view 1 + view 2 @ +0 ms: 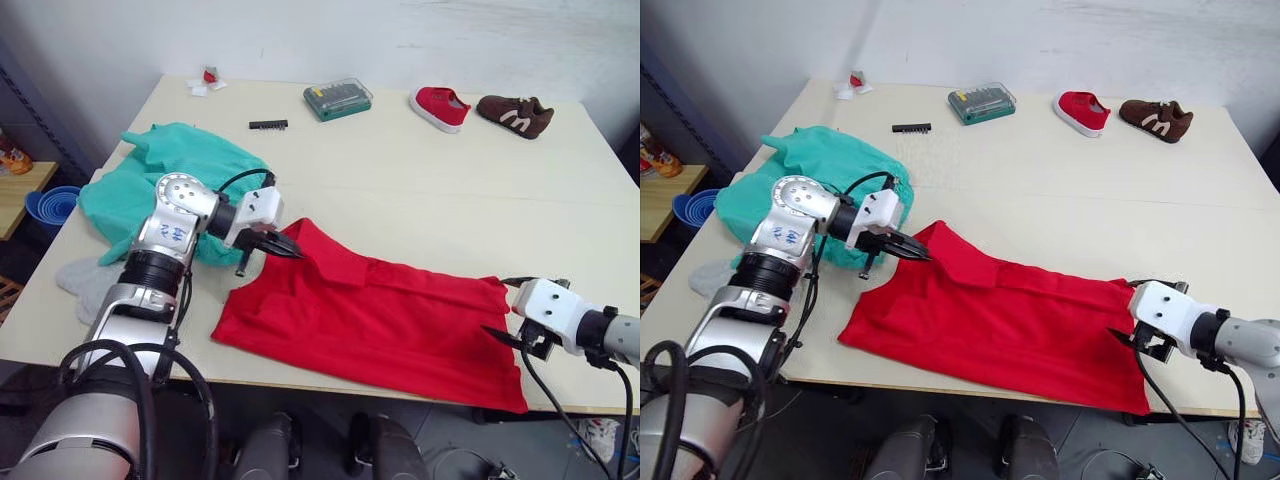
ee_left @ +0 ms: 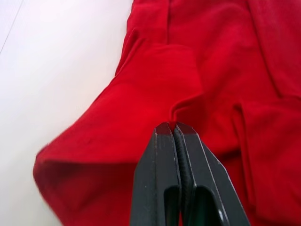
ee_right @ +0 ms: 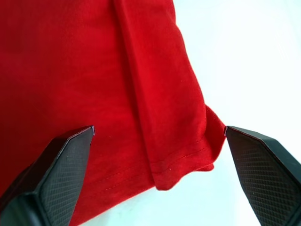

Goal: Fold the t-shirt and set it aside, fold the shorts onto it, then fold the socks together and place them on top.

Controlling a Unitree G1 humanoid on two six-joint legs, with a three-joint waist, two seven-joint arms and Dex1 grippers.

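The bright red short-sleeved cloth t-shirt [image 1: 380,320] lies partly folded along the near edge of the pale counter [image 1: 450,190]. The left end effector [image 1: 281,246] is at the shirt's far-left corner; its two black fingers [image 2: 181,188] are pressed together, with a fold of red cloth bunched at their tips (whether they pinch it is unclear). The right end effector [image 3: 160,136] is spread wide over the shirt's right hem corner. The teal green baggy cloth shorts [image 1: 160,180] sit heaped at the counter's left, beside a light grey knit sock [image 1: 85,275].
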